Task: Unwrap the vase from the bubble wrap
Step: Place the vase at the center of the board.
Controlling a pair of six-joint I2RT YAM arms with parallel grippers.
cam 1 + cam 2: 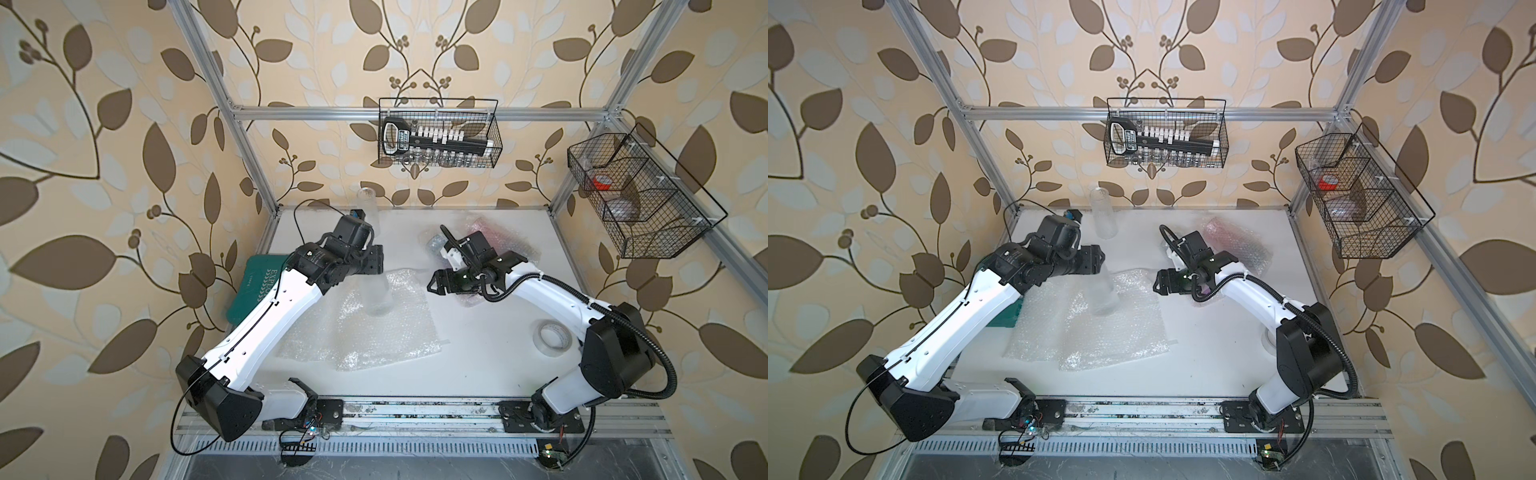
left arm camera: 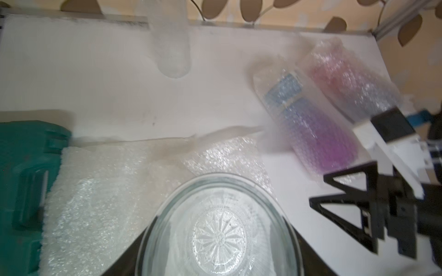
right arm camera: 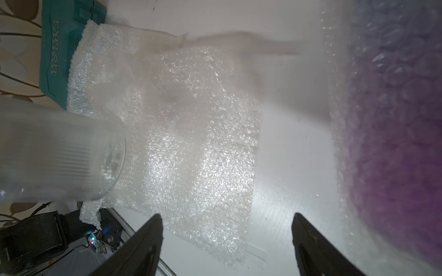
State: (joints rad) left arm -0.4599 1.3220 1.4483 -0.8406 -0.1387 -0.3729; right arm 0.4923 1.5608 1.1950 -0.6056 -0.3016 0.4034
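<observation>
Two tools: I see both over the surface (image 1: 478,340).
Left tool (image 1: 374,268): pinching the clear vase (image 1: 377,297), held above the bubble wrap (image 1: 386,332).
Right tool (image 1: 432,284): spread wide.
Bubble wrap: flat, mid-surface, nearer the left edge.

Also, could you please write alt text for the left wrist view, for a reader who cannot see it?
A clear glass vase, star-patterned base toward the camera, fills the foreground over loose bubble wrap on a white table. Around it lie a wrapped purple vase, a wrapped pink vase, the open right gripper and a green case.
</observation>
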